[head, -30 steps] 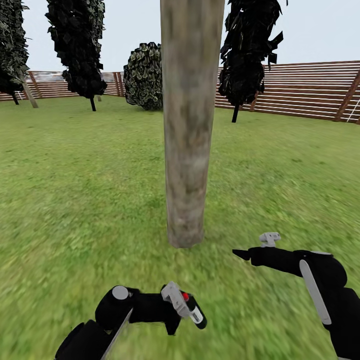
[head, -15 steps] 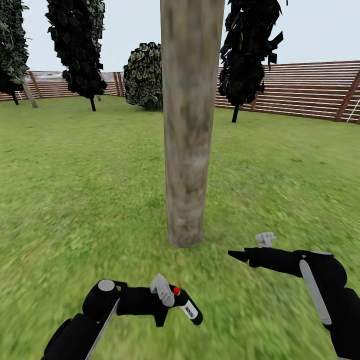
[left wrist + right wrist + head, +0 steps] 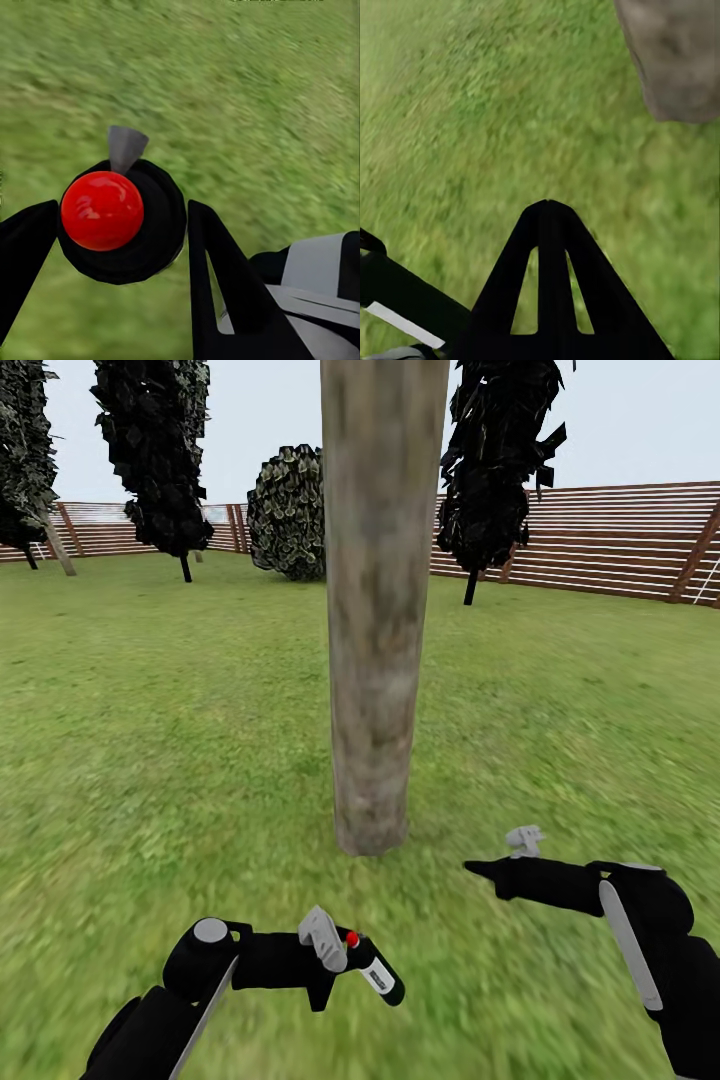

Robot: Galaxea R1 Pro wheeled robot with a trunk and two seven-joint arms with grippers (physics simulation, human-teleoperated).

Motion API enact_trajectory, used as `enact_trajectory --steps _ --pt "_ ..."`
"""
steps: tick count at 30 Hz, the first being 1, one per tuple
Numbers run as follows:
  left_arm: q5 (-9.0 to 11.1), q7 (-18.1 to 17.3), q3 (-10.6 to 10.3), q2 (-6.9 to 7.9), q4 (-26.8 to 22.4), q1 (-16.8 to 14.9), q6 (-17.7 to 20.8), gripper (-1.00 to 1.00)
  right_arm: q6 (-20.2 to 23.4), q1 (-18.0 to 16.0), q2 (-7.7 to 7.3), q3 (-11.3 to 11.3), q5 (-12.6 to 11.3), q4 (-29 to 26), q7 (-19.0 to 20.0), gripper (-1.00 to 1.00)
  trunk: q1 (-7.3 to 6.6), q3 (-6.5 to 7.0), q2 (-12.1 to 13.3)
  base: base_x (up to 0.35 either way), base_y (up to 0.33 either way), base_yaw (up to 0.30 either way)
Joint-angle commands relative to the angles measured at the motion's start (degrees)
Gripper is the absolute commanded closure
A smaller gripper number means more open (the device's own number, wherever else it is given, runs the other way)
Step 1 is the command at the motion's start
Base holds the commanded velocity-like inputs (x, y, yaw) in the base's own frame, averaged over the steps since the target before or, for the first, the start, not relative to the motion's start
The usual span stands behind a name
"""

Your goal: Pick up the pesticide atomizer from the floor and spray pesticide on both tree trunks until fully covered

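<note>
The left claw (image 3: 335, 950) is clamped on the sprayer (image 3: 372, 968), low over the lawn (image 3: 150, 740). The right claw (image 3: 478, 870), fingers pressed together, hangs near the trunk (image 3: 378, 660).

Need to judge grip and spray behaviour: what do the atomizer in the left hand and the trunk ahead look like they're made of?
The pesticide atomizer, held in the left hand: smooth black body, glossy red cap with a highlight, pale label; probably hard plastic. The tree trunk: mottled grey-brown, matte, looks like bark, though the render is smooth, without ridges. No white specks visible on it.
</note>
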Motion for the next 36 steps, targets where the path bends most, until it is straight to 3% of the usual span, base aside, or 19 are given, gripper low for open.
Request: enact_trajectory --steps 1,8,16,21,31,36 --pt "-0.2 -0.3 0.0 0.01 -0.1 0.0 0.3 1.00 0.4 0.0 -0.01 0.0 -0.2 0.0 0.6 1.00 -0.01 -0.05 0.0 0.000 0.000 0.000" --pt "-0.3 -0.3 0.0 0.01 -0.1 0.0 -0.7 1.00 0.4 0.0 -0.01 0.1 -0.2 0.0 4.3 1.00 -0.01 -0.05 0.0 0.000 0.000 0.000" --pt "-0.5 -0.2 -0.1 -0.03 0.0 0.0 -1.8 1.00 0.4 -0.1 -0.05 3.3 0.1 0.0 9.8 1.00 -0.01 -0.05 0.0 0.000 0.000 0.000" --pt "-0.5 -0.3 -0.1 -0.07 -0.1 0.0 -1.9 1.00 0.4 0.0 -0.91 3.3 0.1 0.0 15.9 1.00 -0.01 -0.05 0.0 0.000 0.000 0.000" --pt "-0.5 -0.2 -0.4 -0.08 -0.1 0.0 -2.6 1.00 0.4 -0.3 -2.41 3.5 0.2 0.1 17.7 1.00 -0.01 -0.05 0.0 0.000 0.000 0.000" --pt "-0.5 -0.2 -0.5 -0.08 -0.1 0.0 -2.8 1.00 0.4 -0.3 -2.68 5.0 0.2 0.1 17.8 1.00 -0.01 -0.05 0.0 0.000 0.000 0.000"
